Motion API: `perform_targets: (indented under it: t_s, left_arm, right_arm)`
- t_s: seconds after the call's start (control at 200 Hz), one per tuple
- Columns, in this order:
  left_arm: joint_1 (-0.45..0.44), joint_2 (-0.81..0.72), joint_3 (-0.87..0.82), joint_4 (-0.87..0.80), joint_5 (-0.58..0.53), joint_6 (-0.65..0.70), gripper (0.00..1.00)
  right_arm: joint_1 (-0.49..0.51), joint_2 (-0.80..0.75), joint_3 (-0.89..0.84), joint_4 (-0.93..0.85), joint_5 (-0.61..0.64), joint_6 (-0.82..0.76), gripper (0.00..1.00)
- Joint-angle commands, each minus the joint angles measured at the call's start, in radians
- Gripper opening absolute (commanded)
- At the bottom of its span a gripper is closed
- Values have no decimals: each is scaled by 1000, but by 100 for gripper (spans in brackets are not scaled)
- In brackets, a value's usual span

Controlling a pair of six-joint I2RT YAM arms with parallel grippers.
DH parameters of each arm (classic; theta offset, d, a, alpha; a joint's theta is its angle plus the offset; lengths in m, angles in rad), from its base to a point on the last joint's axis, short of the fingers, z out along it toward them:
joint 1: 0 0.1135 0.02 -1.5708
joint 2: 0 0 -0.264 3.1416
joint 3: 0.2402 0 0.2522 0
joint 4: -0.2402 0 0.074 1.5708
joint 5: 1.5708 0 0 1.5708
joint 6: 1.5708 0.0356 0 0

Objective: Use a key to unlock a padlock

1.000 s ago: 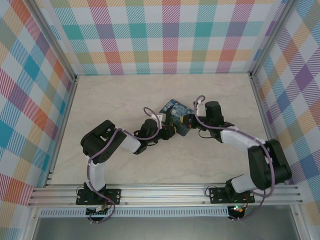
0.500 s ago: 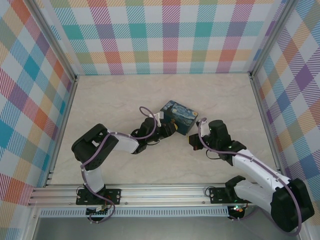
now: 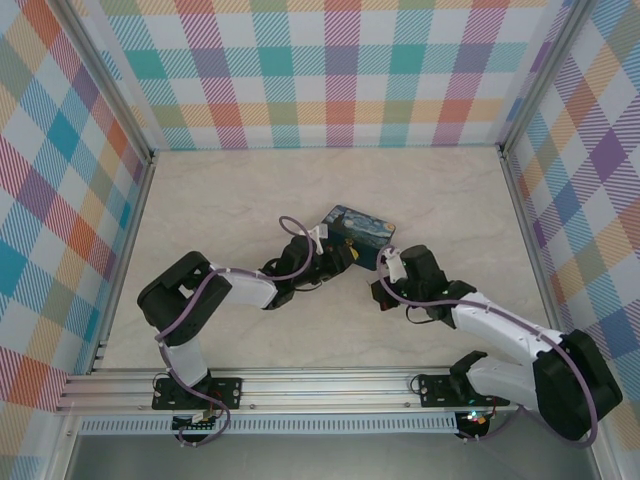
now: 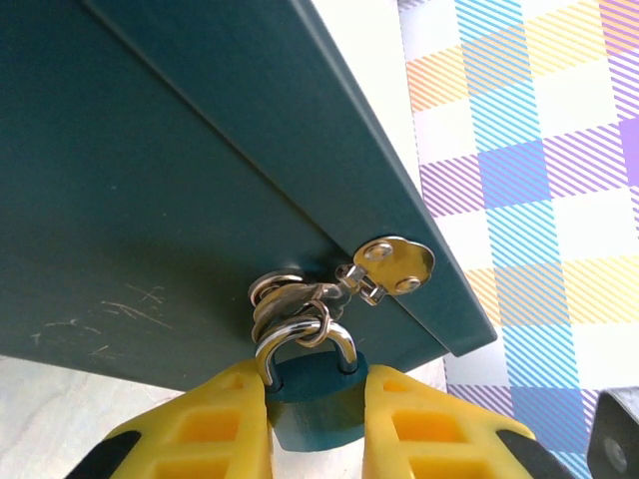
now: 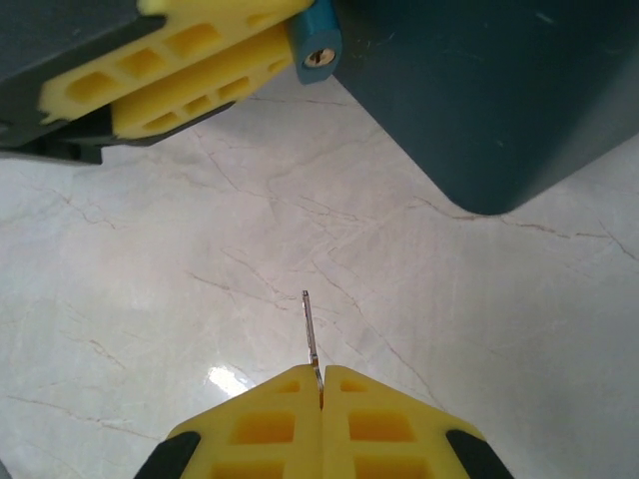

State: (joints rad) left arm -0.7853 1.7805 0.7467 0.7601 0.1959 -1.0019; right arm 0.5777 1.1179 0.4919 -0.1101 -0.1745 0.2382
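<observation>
Clamps small teal-bodied padlock [image 4: 312, 401], hung on metal hasp [image 4: 394, 264] of dark teal box [image 4: 150, 150], in left yellow fingers [image 4: 225, 424]. Pinches thin silvery key [image 5: 311, 329] in right yellow fingers [image 5: 260, 424], blade aimed toward keyhole [image 5: 318, 57] straight ahead, well apart.

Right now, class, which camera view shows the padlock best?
Left wrist: the padlock sits close up, shackle through the box's hasp, held in the left pincer. Right wrist shows its keyhole end; from above it's too small.

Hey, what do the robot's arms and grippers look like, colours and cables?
The left arm and right arm have black joints, white links and a looping purple cable. The left gripper and right gripper have blocky yellow fingers with rectangular cut-outs.
</observation>
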Motion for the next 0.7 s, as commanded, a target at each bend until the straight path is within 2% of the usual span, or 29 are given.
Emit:
perform_targets:
  t_s: [0.0,0.695]
  left_arm:
    - [-21,-52,-14,27,-21,-29,20]
    - [-35,-51,-15,25,-41,-47,18]
  right_arm:
    - [10,31,53,44,14,-56,5]
    - [23,151,147,82,108,-79,5]
